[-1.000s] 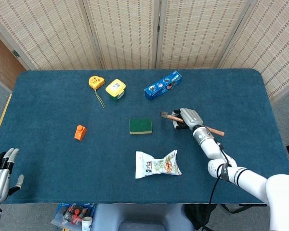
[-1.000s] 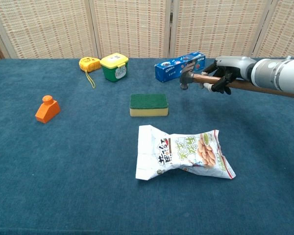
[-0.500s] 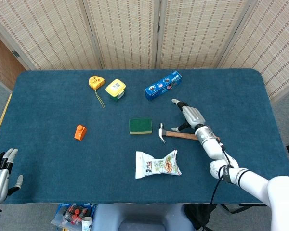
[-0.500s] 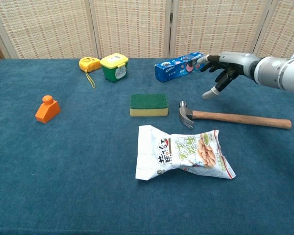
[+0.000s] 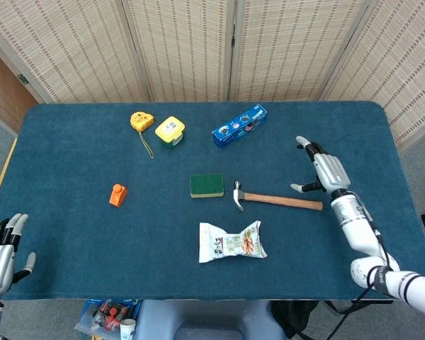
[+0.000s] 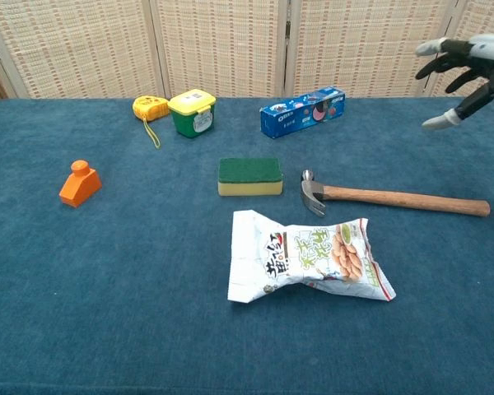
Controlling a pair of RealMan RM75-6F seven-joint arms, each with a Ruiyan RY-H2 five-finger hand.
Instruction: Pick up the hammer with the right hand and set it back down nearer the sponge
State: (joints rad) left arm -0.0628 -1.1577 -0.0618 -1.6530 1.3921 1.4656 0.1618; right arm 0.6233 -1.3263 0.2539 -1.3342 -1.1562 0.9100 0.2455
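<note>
Overall: a dark blue cloth-covered table (image 5: 71, 142) seen from above and from chest height, with woven screens behind it.
Left hand (image 5: 1, 248): at the near left corner, above the table's edge, fingers spread apart and holding nothing.
Orange block (image 5: 117, 194): small, alone on the left half of the table.
Yellow tape measure (image 5: 141, 120): at the far side, its cord trailing toward the viewer.
Green tub with yellow lid (image 5: 170, 131): just beside the tape measure, to its right.
Sponge (image 5: 207, 185): green top, yellow base, lying flat near the table's middle.
Snack bag (image 5: 231, 241): white and green, crinkled, lying nearer the viewer than the sponge and hammer.
Blue cookie box (image 5: 239, 125): lying at a slant at the far side, right of the tub.
Hammer (image 5: 276, 200): lying flat on the cloth, metal head just beside the sponge's right end without touching it, wooden handle pointing right.
Right hand (image 5: 321, 170): raised above the table, apart from the hammer handle's end, fingers splayed wide and holding nothing.
</note>
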